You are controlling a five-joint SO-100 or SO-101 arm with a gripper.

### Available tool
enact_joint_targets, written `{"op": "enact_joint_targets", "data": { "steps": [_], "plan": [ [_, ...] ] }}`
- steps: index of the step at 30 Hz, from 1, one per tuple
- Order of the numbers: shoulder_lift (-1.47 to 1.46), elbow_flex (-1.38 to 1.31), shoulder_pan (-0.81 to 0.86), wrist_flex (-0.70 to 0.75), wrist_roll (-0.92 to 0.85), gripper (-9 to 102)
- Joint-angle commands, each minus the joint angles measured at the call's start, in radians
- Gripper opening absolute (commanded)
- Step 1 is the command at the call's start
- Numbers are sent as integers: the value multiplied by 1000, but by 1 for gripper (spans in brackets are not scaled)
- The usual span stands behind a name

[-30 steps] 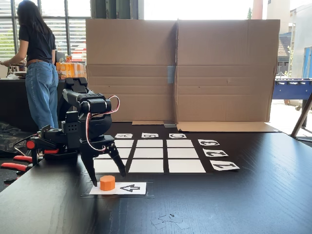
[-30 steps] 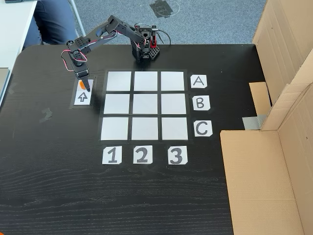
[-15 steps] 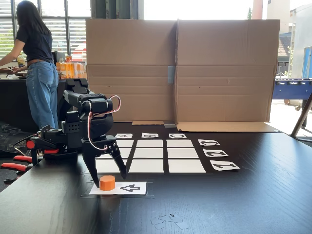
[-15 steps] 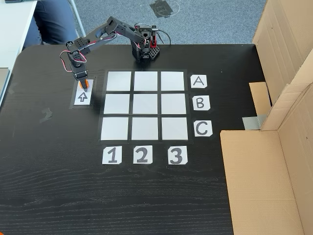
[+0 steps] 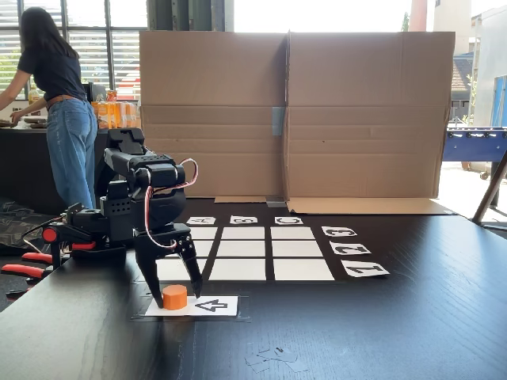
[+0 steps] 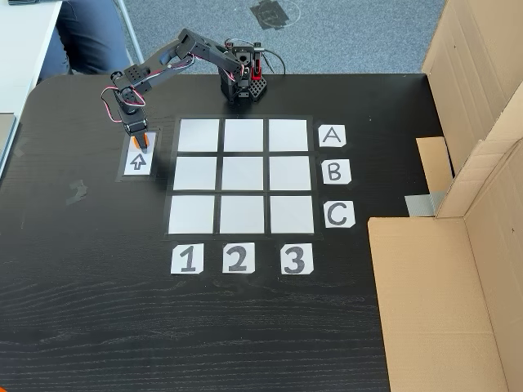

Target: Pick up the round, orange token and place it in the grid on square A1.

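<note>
Your black wood-grain table [image 5: 380, 317] fills the foreground, with a few scraps of torn tape [image 5: 273, 358] nearest the low camera. Just behind them lies the arrow card [image 5: 207, 305], and the token [image 5: 175, 297] sits on the end of that card opposite the arrow's tail, resting flat on the paper. Your gripper [image 5: 175, 288] is straight above it, pointing down, its two fingers spread apart and straddling the puck, one tip on each side; in the low fixed view the tips reach well below the token's top edge, and you can't tell from either picture whether they touch it. So the jaws are apart and nothing is clamped yet. From the high fixed view the token [image 6: 140, 143] peeks out as a sliver of orange under the gripper [image 6: 139, 144], left of the grid [image 6: 242, 176]. Square A1 [image 6: 198, 135] is the corner cell just right of the arrow card there, bare and white. Farther back stand the cardboard walls [image 5: 293, 115], and a person [image 5: 55, 111] stands at a counter by the windows.
</note>
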Motion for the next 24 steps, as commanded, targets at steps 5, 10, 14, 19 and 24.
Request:
{"op": "enact_joint_targets", "data": {
  "steps": [5, 10, 14, 19, 24],
  "plan": [
    [5, -34, -25, -9, 6, 12],
    [12, -35, -29, -9, 6, 6],
    [37, -35, -29, -9, 6, 5],
    [100, -35, -20, -9, 6, 5],
    [190, -29, -8, 3, 8, 5]
  ]
}}
